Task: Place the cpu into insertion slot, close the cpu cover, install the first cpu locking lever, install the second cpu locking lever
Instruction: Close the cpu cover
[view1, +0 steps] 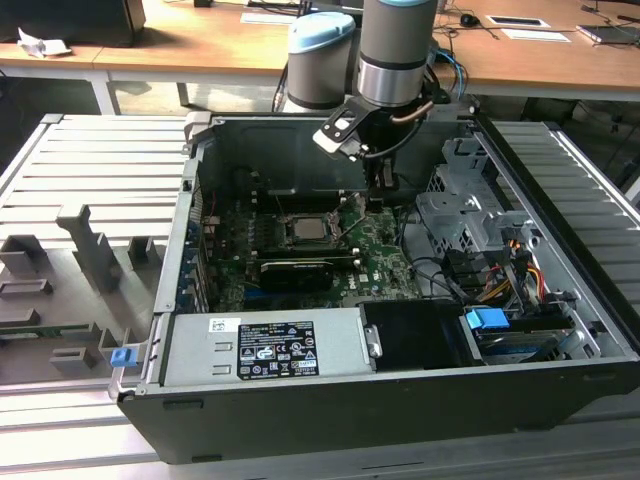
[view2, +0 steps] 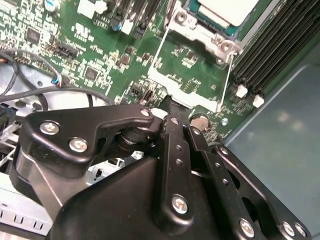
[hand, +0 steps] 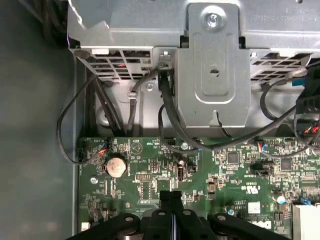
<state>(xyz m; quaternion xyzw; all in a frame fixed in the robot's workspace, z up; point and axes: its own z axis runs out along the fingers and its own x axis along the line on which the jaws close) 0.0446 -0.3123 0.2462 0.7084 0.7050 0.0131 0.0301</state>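
Observation:
The cpu (view1: 303, 229) lies flat in the socket on the green motherboard, its silvery top facing up; in the second wrist view the cpu (view2: 227, 9) cover, a metal frame, stands open, swung away from the cpu toward the gripper. My gripper (view1: 378, 198) hangs just above the board, to the exterior view's right of the socket and apart from it. Its black fingers are pressed together with nothing between them in both wrist views, the gripper's tip at the outer edge of the open cpu cover. I cannot tell how the locking levers stand.
The open computer case has tall walls (view1: 190, 190) around the board. A metal drive cage (view1: 470, 215) with black cables (hand: 167, 115) stands close beside the gripper. Memory slots (view2: 270, 45) run past the socket. A power supply (view1: 270, 345) fills the case's near side.

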